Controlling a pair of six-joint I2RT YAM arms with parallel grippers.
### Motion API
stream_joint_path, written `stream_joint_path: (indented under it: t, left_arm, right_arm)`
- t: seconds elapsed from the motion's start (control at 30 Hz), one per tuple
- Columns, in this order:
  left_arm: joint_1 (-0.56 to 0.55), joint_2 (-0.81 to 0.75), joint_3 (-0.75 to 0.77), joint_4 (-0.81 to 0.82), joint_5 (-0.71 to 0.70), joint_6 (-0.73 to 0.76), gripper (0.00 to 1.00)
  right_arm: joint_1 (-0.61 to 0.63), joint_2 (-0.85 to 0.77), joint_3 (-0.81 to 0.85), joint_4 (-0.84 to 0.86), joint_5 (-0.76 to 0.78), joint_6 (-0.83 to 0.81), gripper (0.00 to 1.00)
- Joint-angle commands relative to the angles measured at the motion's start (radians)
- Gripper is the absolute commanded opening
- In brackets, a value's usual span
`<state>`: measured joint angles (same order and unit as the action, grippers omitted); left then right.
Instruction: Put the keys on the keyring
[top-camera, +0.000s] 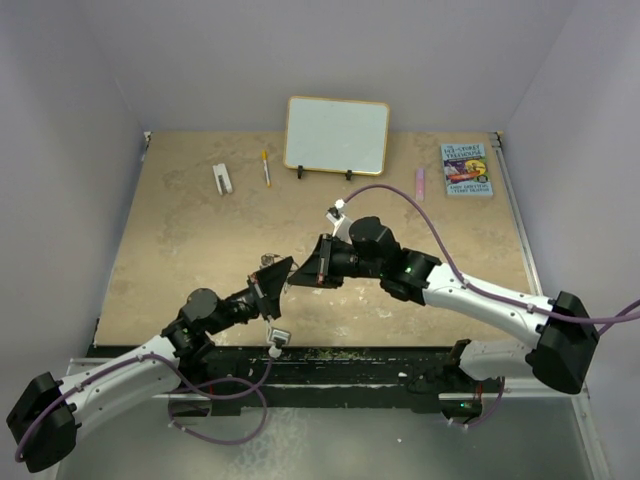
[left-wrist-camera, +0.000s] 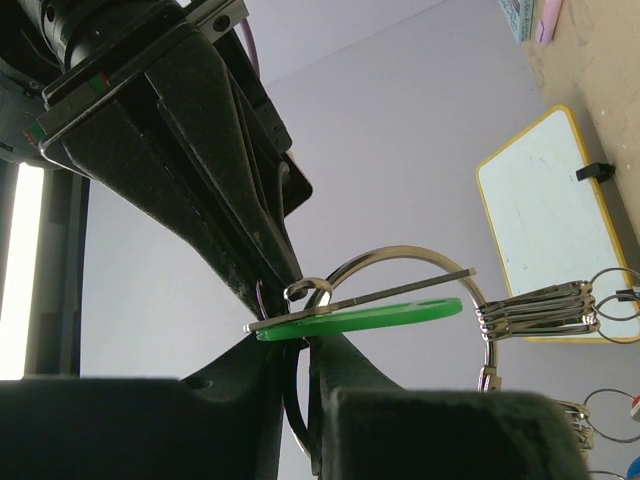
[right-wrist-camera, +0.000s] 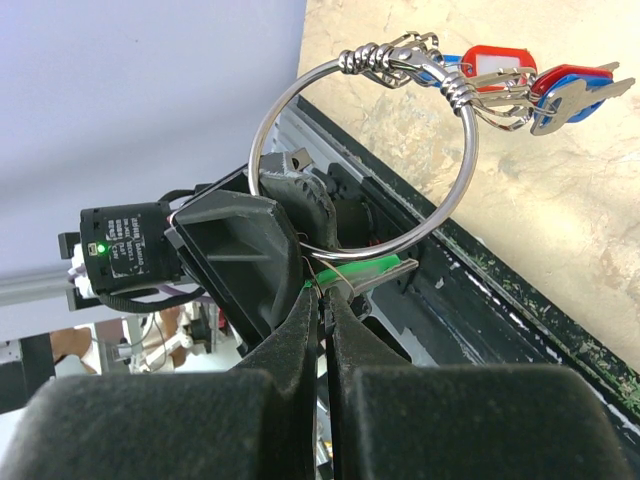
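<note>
The keyring (right-wrist-camera: 365, 150) is a large silver wire ring carrying keys with red and blue tags (right-wrist-camera: 520, 85). My left gripper (left-wrist-camera: 300, 345) is shut on the ring's wire, which runs down between its fingers. It holds the ring in the air above the table's near part. A silver key (left-wrist-camera: 400, 285) with a green tag (left-wrist-camera: 370, 317) lies flat across the left fingertips, against the ring. My right gripper (right-wrist-camera: 325, 290) is shut on the thin wire loop of this green tag (right-wrist-camera: 365, 270). In the top view the left gripper (top-camera: 278, 272) and right gripper (top-camera: 300, 270) meet tip to tip.
A white framed board (top-camera: 337, 136) stands at the back. A yellow pen (top-camera: 265, 167) and a small white object (top-camera: 222, 178) lie to its left, and a pink item (top-camera: 420, 183) and a book (top-camera: 466, 168) to its right. A black strip (top-camera: 340, 355) runs along the near table edge.
</note>
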<state>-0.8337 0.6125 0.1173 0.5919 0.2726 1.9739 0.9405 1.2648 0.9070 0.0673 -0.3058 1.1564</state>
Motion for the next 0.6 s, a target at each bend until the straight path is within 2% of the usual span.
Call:
stream_joint_path:
  t: [0.0,0.57]
  left_arm:
    - [-0.008,-0.018,0.031,0.151,-0.006,-0.003,0.04]
    - [-0.007,-0.013,0.038,0.146,-0.015,0.002,0.04]
  right_arm:
    - [-0.002,-0.024,-0.022,-0.037,0.023,-0.003,0.0]
    - [-0.002,-0.023,-0.017,-0.128,0.055,-0.028,0.0]
